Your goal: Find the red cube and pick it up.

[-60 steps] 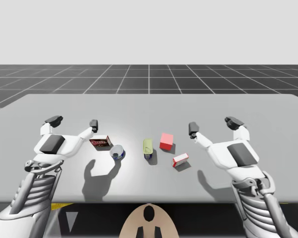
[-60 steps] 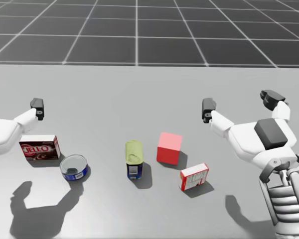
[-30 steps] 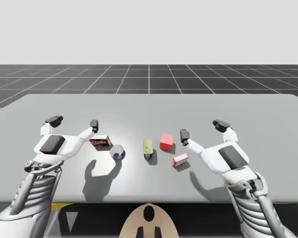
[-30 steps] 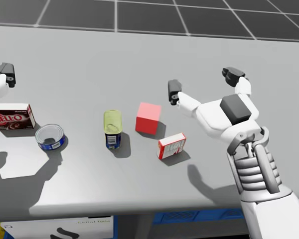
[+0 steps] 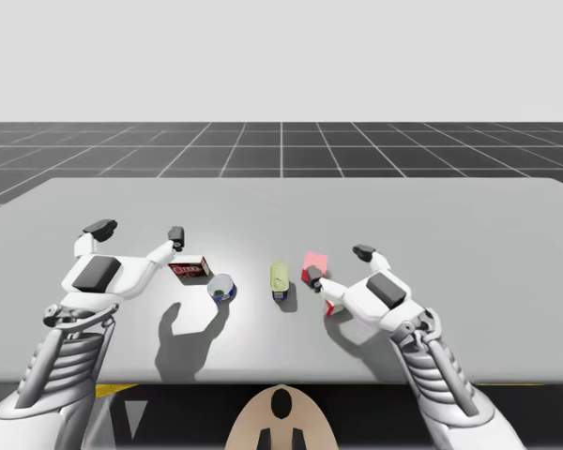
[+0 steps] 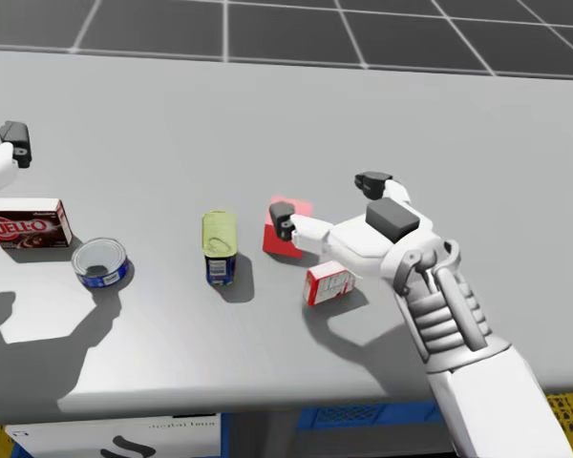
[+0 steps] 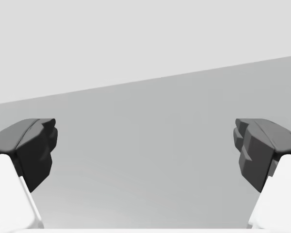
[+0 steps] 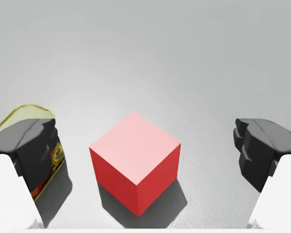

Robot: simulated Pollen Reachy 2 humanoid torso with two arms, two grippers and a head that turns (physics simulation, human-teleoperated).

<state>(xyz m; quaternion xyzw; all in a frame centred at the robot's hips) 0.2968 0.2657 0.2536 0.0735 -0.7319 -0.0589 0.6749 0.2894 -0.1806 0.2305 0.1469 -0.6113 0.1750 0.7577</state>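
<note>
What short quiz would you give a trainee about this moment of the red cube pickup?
1. True or false: the right gripper has its fingers shut on the red cube.
2. Which thing stands nearest the cube on its left-arm side? A) yellow-topped can B) brown box C) low blue tin
3. What does the left gripper hold?
Key: 1 false, the fingers stand open either side of the cube, not touching. 2 A. 3 nothing; its fingers are open.
</note>
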